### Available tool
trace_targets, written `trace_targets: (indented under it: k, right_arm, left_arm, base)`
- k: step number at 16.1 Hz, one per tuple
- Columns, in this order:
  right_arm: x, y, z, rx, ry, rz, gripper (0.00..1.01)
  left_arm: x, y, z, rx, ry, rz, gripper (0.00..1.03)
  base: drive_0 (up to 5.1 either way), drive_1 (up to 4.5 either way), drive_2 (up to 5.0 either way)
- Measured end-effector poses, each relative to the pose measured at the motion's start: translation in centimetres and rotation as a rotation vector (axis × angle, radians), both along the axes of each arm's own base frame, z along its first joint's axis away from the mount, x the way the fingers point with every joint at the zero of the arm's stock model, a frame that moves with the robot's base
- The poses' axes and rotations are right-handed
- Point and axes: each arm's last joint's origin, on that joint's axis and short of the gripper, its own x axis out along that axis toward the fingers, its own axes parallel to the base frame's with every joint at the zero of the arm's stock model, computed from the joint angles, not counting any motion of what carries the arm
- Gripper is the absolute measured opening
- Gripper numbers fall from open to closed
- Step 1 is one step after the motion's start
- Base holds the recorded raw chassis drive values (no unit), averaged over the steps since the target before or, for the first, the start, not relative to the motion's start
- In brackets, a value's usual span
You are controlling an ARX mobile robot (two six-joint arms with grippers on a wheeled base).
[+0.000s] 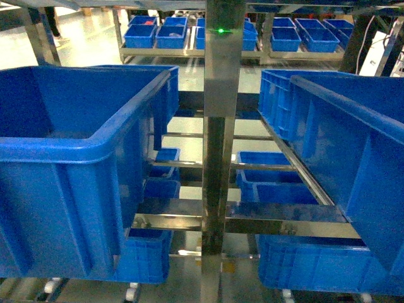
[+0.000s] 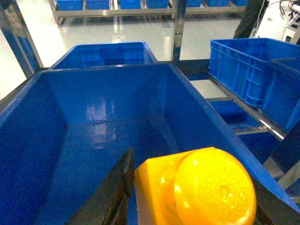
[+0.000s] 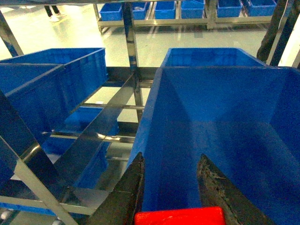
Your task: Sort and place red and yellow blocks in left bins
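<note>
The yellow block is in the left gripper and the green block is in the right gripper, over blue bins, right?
Not quite. The right wrist view shows the right gripper holding a red block, not a green one. The yellow block is in the left gripper, both over blue bins.

Steel racking, blue bins, glossy pale floor

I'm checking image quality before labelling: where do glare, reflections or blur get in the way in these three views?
Head view: soft overall, bright glints on the steel post. Left wrist view: pale reflections on the blue bin floor, and the yellow block in the left end effector is glossy, slightly blurred. Right wrist view: glare on the floor, red block cropped.
</note>
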Motion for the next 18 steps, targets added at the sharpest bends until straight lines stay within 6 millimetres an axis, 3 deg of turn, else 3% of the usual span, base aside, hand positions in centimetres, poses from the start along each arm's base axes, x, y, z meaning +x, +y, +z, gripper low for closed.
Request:
trace_targets:
  k: [3, 9, 12, 18]
  right_arm:
    - [2.6, -0.5, 0.1, 0.015, 0.045, -0.016, 0.28]
    - [10.0, -2.0, -3.3, 0.009, 0.209, -0.092, 0.28]
    - [12.8, -3.3, -2.9, -0.018, 0.209, -0.160, 0.28]
    - [16.3, -4.4, -5.2, -0.047, 0.304, -0.232, 0.28]
  left_arm:
    - [0.0, 0.0, 0.0, 0.000, 0.001, 0.000, 0.46]
    - [0.0, 0.0, 0.0, 0.000, 0.000, 0.000, 0.46]
    - [0.0, 0.0, 0.0, 0.000, 0.000, 0.000, 0.46]
    - [0.0, 0.0, 0.0, 0.000, 0.000, 0.000, 0.46]
  base:
    - [0.0, 0.00, 0.0]
    - [0.0, 0.00, 0.0]
    - [0.0, 0.00, 0.0]
    - [0.0, 0.00, 0.0]
